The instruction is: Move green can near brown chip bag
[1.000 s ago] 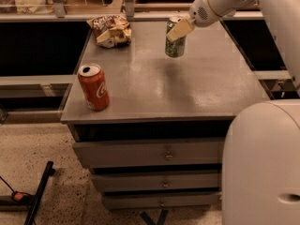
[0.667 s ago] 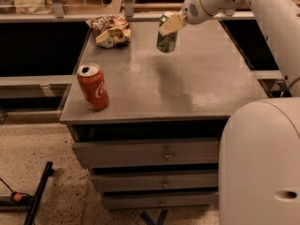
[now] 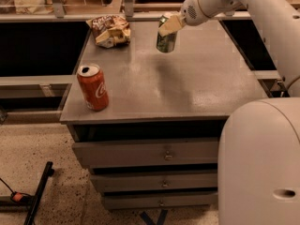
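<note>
Standing upright at the left of the frame, a red cola can (image 3: 93,87) sits near the front left corner of the grey cabinet top (image 3: 197,83). In the upper left, the brown chip bag (image 3: 109,30) lies crumpled at the far corner. Right of it and apart from it, the green can (image 3: 166,41) hangs above the surface, pinched at its top by the gripper (image 3: 168,26), whose white arm reaches in from the upper right.

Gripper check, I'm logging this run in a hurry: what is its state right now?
Gripper: closed on the green aluminium drink can, held above the grey metal table.
</note>
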Motion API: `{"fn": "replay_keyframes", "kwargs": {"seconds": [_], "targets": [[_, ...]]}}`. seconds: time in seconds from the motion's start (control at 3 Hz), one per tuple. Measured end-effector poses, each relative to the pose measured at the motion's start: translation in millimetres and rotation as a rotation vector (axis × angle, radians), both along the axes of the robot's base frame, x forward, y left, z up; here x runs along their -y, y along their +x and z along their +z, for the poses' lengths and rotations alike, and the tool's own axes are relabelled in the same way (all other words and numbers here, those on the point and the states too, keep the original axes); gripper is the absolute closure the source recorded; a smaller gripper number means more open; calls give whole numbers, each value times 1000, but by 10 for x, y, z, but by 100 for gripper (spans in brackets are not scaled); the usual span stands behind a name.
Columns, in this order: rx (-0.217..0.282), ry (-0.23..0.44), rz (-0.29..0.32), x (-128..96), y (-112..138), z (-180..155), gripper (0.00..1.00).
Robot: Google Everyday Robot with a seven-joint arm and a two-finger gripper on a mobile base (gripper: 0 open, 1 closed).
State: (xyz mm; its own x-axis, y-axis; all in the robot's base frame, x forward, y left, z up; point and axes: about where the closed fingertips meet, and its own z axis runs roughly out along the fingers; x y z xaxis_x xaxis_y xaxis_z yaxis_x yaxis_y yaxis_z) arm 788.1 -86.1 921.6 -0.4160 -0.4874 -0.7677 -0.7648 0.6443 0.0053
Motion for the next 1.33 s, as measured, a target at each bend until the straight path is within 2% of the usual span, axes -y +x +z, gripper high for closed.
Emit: {"fn": "replay_keyframes", "kwargs": {"seconds": [0.33,0.67,1.0,1.33], "targets": [[37,32,-30,-92,258,-108,100],[77,55,-4,-282,424,-105,100],[120,67,35,-503,545,-38,82],[148,43,55,-645,633,6,59]]}}
